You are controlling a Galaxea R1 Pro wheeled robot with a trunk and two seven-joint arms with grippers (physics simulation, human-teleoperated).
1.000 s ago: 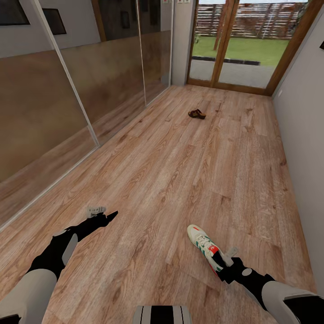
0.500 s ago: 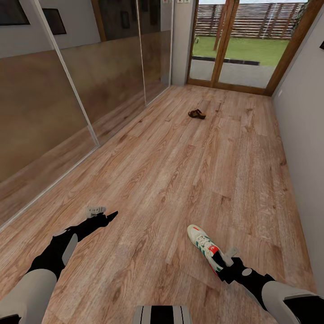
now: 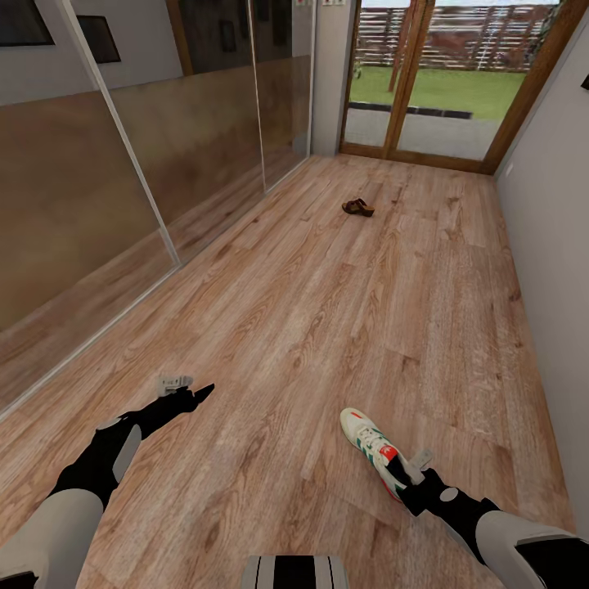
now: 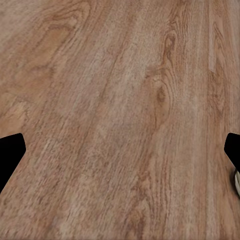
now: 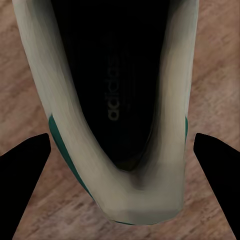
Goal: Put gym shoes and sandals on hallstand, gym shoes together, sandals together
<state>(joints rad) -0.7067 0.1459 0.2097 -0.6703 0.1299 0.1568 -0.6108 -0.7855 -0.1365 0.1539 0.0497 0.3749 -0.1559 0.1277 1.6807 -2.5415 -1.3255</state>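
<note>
Pointing toe-first away from robot: gym shoe (image 3: 372,446).

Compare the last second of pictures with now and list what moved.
Only the right gripper's fingers moved, slightly inward. The right gripper remains at the heel of the gym shoe on the corridor floor, fingers apart on either side of the shoe, not closed on it. The left gripper stays open above bare floor, and the sandal lies far ahead.

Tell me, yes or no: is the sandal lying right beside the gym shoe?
No, the sandal lies far up the corridor floor near the glass doors, while the gym shoe sits by the right arm.
</note>
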